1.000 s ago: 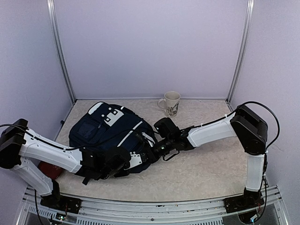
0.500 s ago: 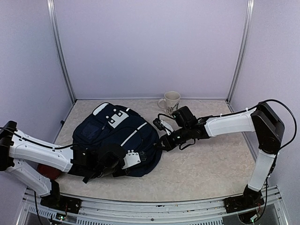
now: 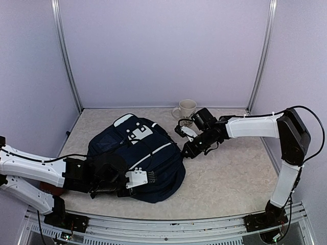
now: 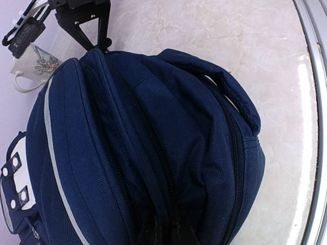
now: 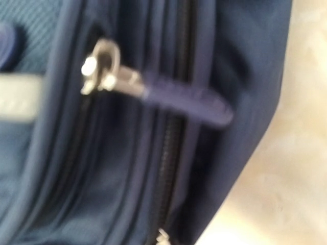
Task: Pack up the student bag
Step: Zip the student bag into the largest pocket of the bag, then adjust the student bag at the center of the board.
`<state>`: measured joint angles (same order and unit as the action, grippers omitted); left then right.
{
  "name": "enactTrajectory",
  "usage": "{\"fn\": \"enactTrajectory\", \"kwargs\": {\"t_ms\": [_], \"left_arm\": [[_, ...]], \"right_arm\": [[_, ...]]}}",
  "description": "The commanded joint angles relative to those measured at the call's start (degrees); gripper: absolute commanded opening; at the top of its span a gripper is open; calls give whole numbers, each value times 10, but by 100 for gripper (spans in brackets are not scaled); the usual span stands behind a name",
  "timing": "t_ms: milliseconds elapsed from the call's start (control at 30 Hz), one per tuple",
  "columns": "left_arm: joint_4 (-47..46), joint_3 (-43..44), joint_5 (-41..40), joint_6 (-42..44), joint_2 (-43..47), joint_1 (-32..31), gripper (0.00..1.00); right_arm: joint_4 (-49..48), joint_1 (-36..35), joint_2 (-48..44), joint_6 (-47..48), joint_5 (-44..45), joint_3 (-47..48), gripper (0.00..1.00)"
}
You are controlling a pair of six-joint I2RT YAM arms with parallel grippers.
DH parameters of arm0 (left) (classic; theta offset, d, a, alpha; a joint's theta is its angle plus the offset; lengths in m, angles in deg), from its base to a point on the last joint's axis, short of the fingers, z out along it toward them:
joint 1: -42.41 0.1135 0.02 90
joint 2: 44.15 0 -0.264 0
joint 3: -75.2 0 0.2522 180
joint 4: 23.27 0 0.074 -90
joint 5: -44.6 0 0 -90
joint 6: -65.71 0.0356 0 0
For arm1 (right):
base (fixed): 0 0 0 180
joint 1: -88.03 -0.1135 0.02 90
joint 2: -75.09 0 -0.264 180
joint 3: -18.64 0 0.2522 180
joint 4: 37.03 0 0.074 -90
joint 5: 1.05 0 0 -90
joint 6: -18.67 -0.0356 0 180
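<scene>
The student bag [image 3: 145, 150], navy with white stripes and a white patch, lies flat on the table and fills the left wrist view [image 4: 153, 127]. My left gripper [image 3: 145, 178] is shut on the bag's near edge, its fingertips buried in bunched fabric [image 4: 163, 236]. My right gripper [image 3: 186, 151] is shut at the bag's far right edge, its tips meeting on the zipper seam [image 4: 97, 47]. The blurred right wrist view shows a metal zipper slider [image 5: 104, 66] with a blue pull tab [image 5: 189, 104]. A second metal slider [image 5: 163, 237] sits where the right jaws would be; the jaws themselves are hidden.
A cream patterned mug [image 3: 187, 110] stands at the back of the table, just behind the right arm, and also shows in the left wrist view [image 4: 30, 71]. Something red [image 3: 53, 185] lies under the left arm. Purple walls enclose the table [image 3: 230, 178].
The left gripper closed on the bag's near edge. The right gripper slid back and right along the bag's edge. The bag shifted to the right and turned.
</scene>
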<state>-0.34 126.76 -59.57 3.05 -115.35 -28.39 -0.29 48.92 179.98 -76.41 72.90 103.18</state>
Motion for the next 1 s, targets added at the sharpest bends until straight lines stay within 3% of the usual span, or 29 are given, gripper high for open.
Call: {"fn": "enactTrajectory", "kwargs": {"t_ms": [0, 133, 167, 233, 267, 333, 467, 600, 733, 800, 900, 967], "left_arm": [[49, -17, 86, 2, 25, -15, 0], [33, -16, 64, -30, 19, -15, 0], [22, -17, 45, -45, 21, -15, 12], [2, -16, -4, -82, 29, -9, 70], [-10, -13, -26, -105, 37, 5, 85], [-25, -3, -20, -167, 60, 56, 98], [-45, 4, 44, -304, 124, 190, 98], [-6, -9, -34, -458, 181, 334, 91], [25, -50, -4, -538, 212, 473, 89], [25, -63, 46, -551, 213, 526, 82], [-17, -62, 146, -505, 205, 505, 67], [-51, -55, 117, -444, 208, 424, 61]], "right_arm": [[-1, 50, 31, 38, 106, 46, 0], [-46, 21, 30, 55, 43, 32, 0], [-53, 11, 31, 59, 37, 22, 0], [-65, -5, 35, 58, 16, 7, 0], [-73, -11, 36, 53, 7, -3, 0], [-91, -24, 39, 41, -11, -20, 0], [-120, -45, 49, 21, -32, -38, 0], [-128, -64, 65, 14, -43, -34, 0], [-140, -75, 78, 7, -57, -21, 0], [-150, -84, 86, -2, -75, -11, 0], [-152, -104, 102, -8, -104, 15, 0], [-155, -117, 108, -15, -121, 30, 0]]}}
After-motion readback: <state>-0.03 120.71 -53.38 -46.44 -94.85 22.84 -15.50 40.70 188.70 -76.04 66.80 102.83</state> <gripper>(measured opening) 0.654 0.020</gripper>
